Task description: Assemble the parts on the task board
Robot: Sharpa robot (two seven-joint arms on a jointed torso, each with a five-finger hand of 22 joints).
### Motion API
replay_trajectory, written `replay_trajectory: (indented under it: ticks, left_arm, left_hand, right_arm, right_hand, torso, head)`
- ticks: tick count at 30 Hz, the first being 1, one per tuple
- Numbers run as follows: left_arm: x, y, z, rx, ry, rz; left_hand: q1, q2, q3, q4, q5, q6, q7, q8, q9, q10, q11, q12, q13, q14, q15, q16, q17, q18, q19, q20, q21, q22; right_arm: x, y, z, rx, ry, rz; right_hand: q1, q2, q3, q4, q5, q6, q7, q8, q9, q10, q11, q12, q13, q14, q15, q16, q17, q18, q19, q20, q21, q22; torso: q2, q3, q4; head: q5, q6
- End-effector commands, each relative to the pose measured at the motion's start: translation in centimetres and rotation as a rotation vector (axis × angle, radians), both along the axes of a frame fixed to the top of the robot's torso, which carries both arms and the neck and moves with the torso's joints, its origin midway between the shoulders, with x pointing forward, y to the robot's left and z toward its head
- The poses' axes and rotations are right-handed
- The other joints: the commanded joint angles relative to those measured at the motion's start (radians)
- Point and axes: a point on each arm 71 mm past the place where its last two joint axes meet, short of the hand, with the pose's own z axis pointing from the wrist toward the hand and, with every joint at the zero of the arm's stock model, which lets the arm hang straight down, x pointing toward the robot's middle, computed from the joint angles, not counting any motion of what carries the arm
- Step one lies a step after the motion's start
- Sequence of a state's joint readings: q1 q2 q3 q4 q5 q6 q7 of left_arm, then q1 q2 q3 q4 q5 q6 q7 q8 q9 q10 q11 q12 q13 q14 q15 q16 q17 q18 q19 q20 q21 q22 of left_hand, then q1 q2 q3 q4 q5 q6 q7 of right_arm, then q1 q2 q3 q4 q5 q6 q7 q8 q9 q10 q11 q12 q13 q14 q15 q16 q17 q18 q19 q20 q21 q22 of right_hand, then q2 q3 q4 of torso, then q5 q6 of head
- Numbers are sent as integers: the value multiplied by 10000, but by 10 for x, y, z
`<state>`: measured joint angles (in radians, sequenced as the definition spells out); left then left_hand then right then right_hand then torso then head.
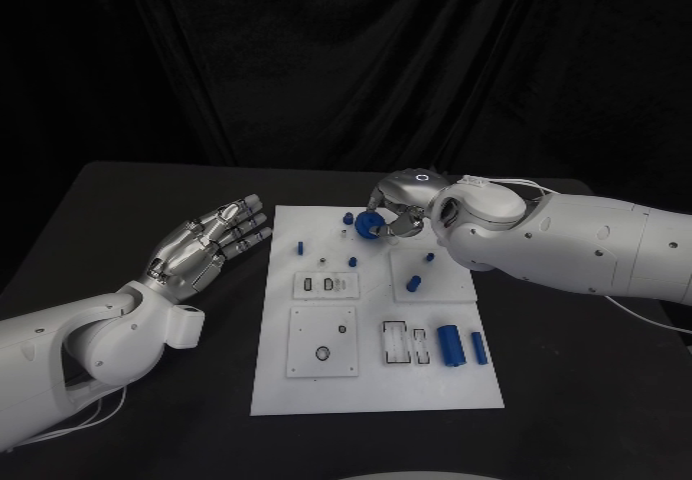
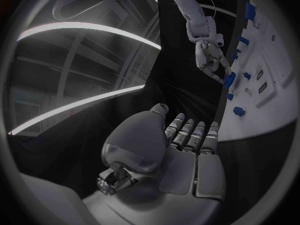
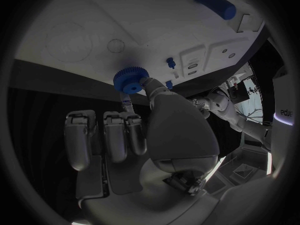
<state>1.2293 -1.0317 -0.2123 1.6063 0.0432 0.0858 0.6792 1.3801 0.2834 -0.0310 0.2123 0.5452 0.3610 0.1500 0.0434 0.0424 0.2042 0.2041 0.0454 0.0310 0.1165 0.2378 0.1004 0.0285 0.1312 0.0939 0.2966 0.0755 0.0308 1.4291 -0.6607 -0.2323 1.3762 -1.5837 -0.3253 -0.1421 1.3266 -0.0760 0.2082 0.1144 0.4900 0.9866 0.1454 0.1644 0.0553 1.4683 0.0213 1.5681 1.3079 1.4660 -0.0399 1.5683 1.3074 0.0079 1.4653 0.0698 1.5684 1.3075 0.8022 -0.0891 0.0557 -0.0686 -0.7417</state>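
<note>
1. Task board, a flat white plate, lay mid-table on the matte black table.
2. Right hand pinched a round, toothed blue gear over the board's far edge.
3. Left hand hovered left of the board, metallic fingers spread, holding nothing.
4. Smooth blue cylinder lay near right.
</note>
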Motion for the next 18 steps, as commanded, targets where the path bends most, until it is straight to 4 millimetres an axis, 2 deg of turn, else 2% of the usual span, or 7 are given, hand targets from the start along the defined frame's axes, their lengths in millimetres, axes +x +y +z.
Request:
replay_trajectory:
  ticks: [1, 11, 18]
  left_arm:
    - [-1, 2, 10, -937, -1163, 219]
    - [-1, 1, 10, -932, -1147, 204]
    - [-1, 0, 10, -931, -1138, 187]
  left_hand:
    - [39, -28, 48, 28, 35, 43, 258, 23, 11, 2, 86, 32, 16, 23, 50, 10, 16, -141, 57, -16, 44, 17]
    - [39, -28, 48, 28, 35, 43, 258, 23, 11, 2, 86, 32, 16, 23, 50, 10, 16, -141, 57, -16, 44, 17]
    - [30, -32, 68, 26, 37, 55, 264, 24, 13, 18, 106, 35, 18, 25, 48, 17, 17, -149, 58, -16, 43, 16]
  right_arm:
    - [1, 4, 3, 33, -150, 91]
    - [1, 15, 2, -3, -118, 266]
    - [3, 22, 2, -16, -135, 370]
  right_hand:
    - [16, 123, 14, 29, -66, 504, -594, 381, 2679, 1025, -66, 27, 2629, 1048, -67, 25, 2634, -79, 1055, -45, 24, 2633]
    - [15, 122, 16, 25, -105, 482, -590, 372, 2691, 1025, -64, 27, 2629, 1048, -67, 25, 2634, -79, 1055, -45, 24, 2633]
    - [14, 124, 17, 24, -118, 471, -587, 367, 2695, 1025, -62, 27, 2629, 1048, -66, 25, 2634, -79, 1055, -45, 24, 2633]
  torso:
    - [2, 9, 6]
    - [3, 21, -14]
    - [1, 12, 6]
  head:
    - [-18, -8]
    - [-8, -44]
    - [-28, -39]
